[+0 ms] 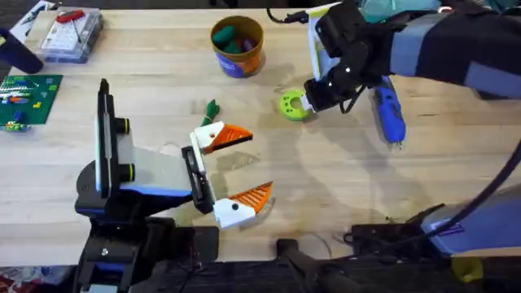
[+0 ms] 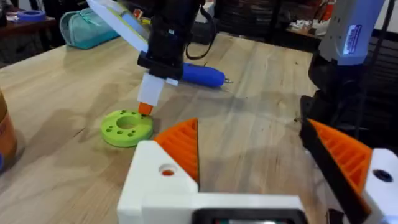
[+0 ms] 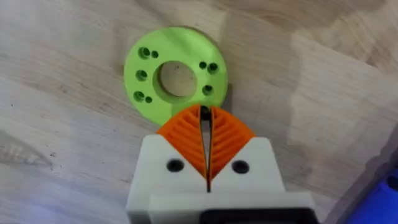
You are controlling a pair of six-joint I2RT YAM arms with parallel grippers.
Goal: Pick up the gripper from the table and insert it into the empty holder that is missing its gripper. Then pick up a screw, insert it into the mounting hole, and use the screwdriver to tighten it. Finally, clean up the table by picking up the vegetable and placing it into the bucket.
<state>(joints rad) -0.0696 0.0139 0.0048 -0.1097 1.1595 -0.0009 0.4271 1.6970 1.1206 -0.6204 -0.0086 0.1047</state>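
Table (image 1: 342, 187): pale wood planks with visible grain.
Right gripper (image 3: 205, 121): 2 white fingers with orange ribbed pads, pressed together, with a small dark spot at the tips; I could not tell what it was, or whether anything was between them. The tips sat at the edge of the lime-green disc.
Lime-green disc (image 3: 175, 74): 1 flat round plastic ring with a large centre hole and several small holes around it, lying flat on the wood.
Left gripper (image 1: 232, 171): 2 white fingers with orange ribbed wedge pads, spread wide and holding nothing, raised over the table near its front.
Screwdriver (image 1: 389, 115): 1 bright blue pen-shaped body with a thin metal tip, lying on the table just beside the right gripper, on the far side from the disc.
Vegetable (image 1: 212, 111): 1 small piece with a dark green leafy top, lying on the table between the bucket and the left gripper.
Bucket (image 1: 237, 47): 1 round orange-yellow tub with a blue band, upright near the table's far edge, green pieces inside.
Clear plastic box (image 1: 73, 34): 1, at the far left corner, with a red-handled tool on it.
Green board (image 1: 28, 99): 1 flat piece at the left edge.
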